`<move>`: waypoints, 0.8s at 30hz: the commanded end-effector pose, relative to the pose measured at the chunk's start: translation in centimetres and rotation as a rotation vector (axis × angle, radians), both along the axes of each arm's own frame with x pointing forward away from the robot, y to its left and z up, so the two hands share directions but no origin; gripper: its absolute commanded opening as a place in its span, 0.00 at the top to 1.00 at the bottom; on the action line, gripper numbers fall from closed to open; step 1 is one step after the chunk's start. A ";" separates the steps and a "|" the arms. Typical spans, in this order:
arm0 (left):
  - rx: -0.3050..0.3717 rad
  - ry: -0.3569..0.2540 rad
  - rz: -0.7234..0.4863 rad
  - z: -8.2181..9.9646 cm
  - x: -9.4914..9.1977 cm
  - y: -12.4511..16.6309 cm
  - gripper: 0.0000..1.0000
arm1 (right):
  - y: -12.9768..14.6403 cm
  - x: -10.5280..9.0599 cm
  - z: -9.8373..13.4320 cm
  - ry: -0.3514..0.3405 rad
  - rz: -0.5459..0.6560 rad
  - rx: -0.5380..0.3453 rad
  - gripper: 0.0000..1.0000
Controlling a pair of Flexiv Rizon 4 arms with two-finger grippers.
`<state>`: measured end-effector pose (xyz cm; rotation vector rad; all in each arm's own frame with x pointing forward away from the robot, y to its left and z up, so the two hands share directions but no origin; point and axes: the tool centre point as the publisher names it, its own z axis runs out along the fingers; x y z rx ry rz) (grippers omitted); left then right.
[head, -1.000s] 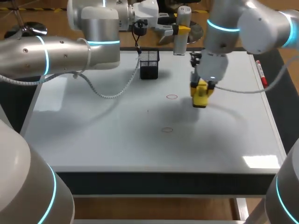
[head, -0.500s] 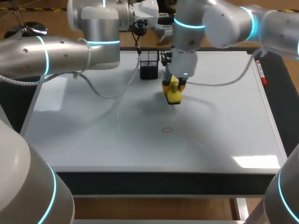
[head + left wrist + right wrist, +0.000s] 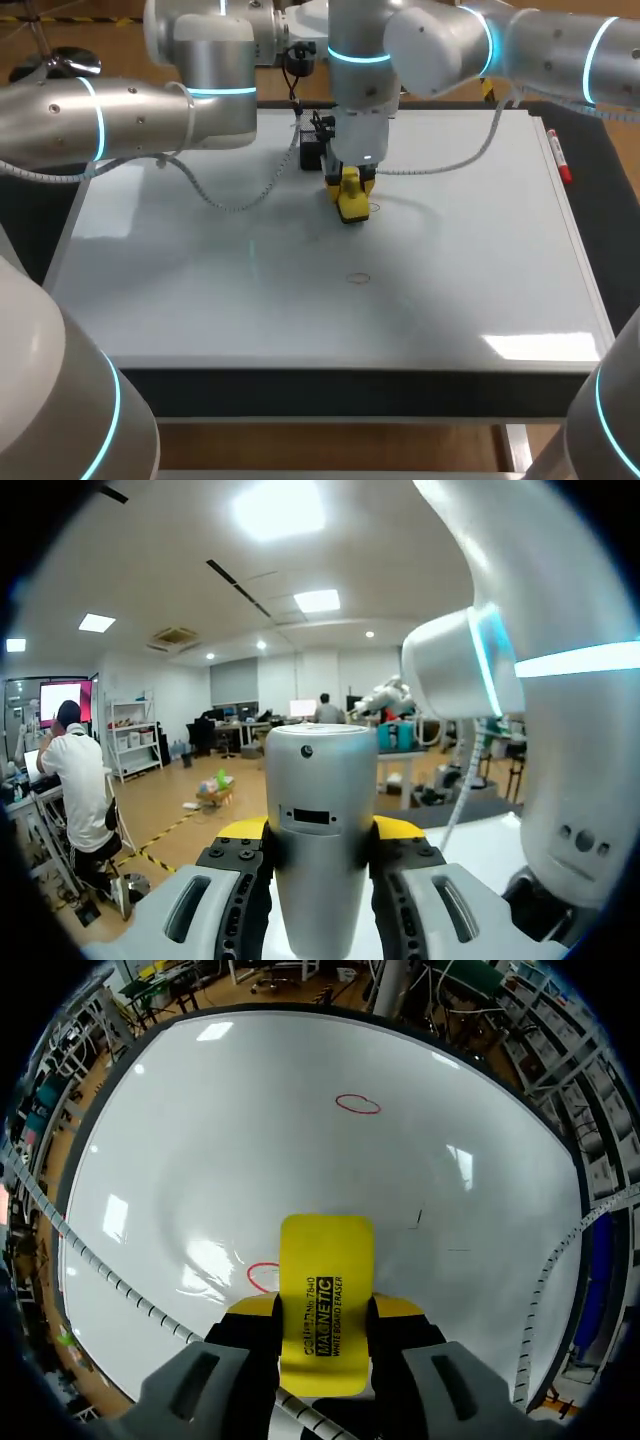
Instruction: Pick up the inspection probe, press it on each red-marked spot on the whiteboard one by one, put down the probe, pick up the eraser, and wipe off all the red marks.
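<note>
Head view, right gripper (image 3: 349,188): clamped on the yellow eraser (image 3: 350,208), low over the far half of the whiteboard (image 3: 200,300).
Head view, first red mark (image 3: 374,208): on the whiteboard, peeking out just beside the eraser.
Head view, second red mark (image 3: 358,279): near the whiteboard's middle, well apart from the eraser.
Head view, basket (image 3: 311,152): black mesh, at the whiteboard's far edge, partly behind my right arm (image 3: 420,40).
Head view, marker (image 3: 560,160): red, along the whiteboard's right edge.
Left wrist view, left gripper (image 3: 320,832): both fingers grip the silver probe (image 3: 320,800), which stands upright between them. I cannot tell its place against the whiteboard.
Right wrist view, right gripper (image 3: 326,1310): both fingers press the eraser (image 3: 326,1290) from two sides, over the whiteboard (image 3: 250,1140).
Right wrist view, first red mark (image 3: 262,1276): partly hidden by the eraser's edge.
Right wrist view, second red mark (image 3: 358,1104): ahead of the gripper, on open whiteboard.
</note>
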<state>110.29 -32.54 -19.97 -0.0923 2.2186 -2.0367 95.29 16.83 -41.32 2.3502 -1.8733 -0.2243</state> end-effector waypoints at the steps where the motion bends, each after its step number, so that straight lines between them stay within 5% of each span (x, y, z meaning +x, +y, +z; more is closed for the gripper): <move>1: 0.003 0.002 -0.004 0.2 0.1 0.0 1.00 | -0.3 0.0 0.0 -0.011 0.000 -0.013 1.00; 24: 0.003 0.002 -0.004 0.2 0.1 0.0 1.00 | -3.3 -0.6 -1.7 0.035 -0.095 0.005 1.00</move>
